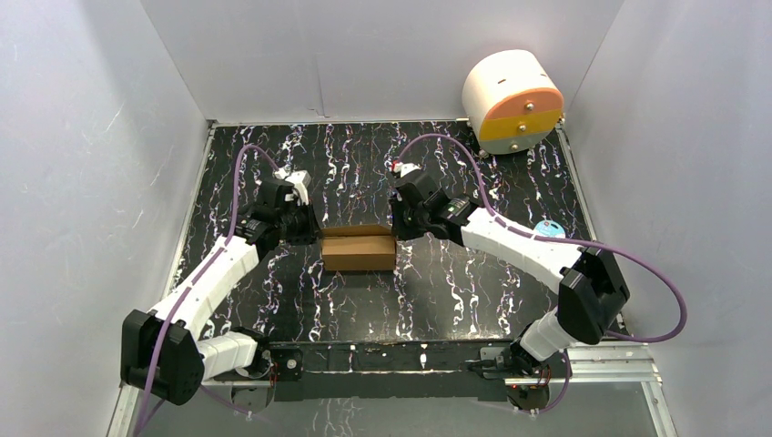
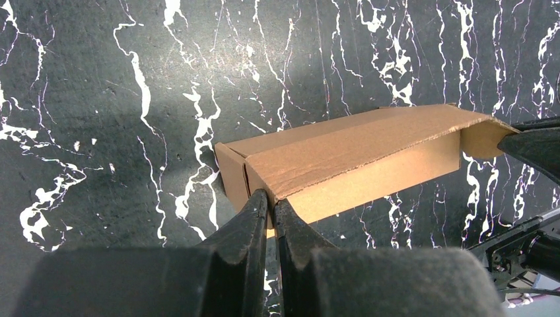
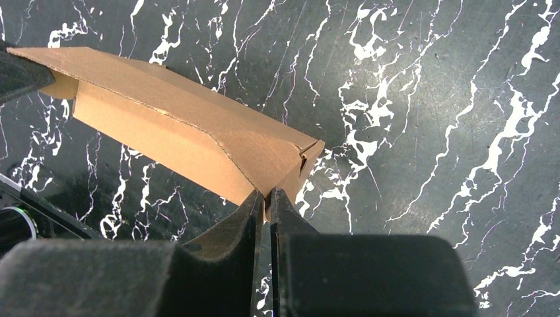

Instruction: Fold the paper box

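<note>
The black marbled tabletop point(image 1: 437, 300) carries a white cylinder point(image 1: 512, 98), far behind and to the right of the paper box point(image 1: 359, 248). The box lies between both arms. The left fingers point(image 2: 254, 214) pinch cardboard at its left end, and the right fingers point(image 3: 285, 218) pinch cardboard at its right end.

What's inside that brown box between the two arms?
Whatever is inside, if anything, is hidden. The box has its top flap folded over, and the left gripper and right gripper pinch its ends. Only bare cardboard wall shows under the flap's edge.
</note>
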Motion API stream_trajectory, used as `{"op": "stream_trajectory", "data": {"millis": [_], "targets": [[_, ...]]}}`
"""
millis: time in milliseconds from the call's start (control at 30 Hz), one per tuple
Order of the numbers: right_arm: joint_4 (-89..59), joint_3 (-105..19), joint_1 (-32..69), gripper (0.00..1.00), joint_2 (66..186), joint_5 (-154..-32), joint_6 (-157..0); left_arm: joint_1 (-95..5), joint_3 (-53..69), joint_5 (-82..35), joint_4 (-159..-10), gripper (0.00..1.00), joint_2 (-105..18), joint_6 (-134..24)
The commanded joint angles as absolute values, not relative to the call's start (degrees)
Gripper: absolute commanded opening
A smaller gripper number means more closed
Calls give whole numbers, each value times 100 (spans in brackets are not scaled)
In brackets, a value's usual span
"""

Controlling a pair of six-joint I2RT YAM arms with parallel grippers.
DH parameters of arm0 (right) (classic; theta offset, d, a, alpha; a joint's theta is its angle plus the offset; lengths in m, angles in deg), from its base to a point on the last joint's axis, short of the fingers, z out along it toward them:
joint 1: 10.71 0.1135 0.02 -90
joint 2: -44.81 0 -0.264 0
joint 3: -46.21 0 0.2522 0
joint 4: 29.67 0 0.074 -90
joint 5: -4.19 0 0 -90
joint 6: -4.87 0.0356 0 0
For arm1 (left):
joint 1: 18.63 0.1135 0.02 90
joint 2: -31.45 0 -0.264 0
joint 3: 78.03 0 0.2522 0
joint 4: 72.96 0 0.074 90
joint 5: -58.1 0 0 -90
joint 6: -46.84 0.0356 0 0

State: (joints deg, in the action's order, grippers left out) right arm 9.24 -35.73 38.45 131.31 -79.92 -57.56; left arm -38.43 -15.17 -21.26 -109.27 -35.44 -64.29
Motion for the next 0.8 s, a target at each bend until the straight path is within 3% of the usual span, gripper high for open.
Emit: {"op": "stream_trajectory", "data": {"millis": [0, 233, 500, 767], "targets": [[537, -3948, 3853, 17, 13221, -8094, -5358, -4120, -1558, -1840, -11090, 4, -3501, -6611], [571, -4052, 3761, 17, 13265, -8123, -5315, -4177, -1489, -2185, -11195, 5, -3500, -6645], [605, -3782, 3753, 34, 13128, -7524, -5939, -4184, -1452, -2459, -11285, 4, -3508, -6680], [739, -3583, 3757, 32, 13020, -7224, -6223, -4184, -1367, -2537, -11349, 4, -3536, -6685]]}}
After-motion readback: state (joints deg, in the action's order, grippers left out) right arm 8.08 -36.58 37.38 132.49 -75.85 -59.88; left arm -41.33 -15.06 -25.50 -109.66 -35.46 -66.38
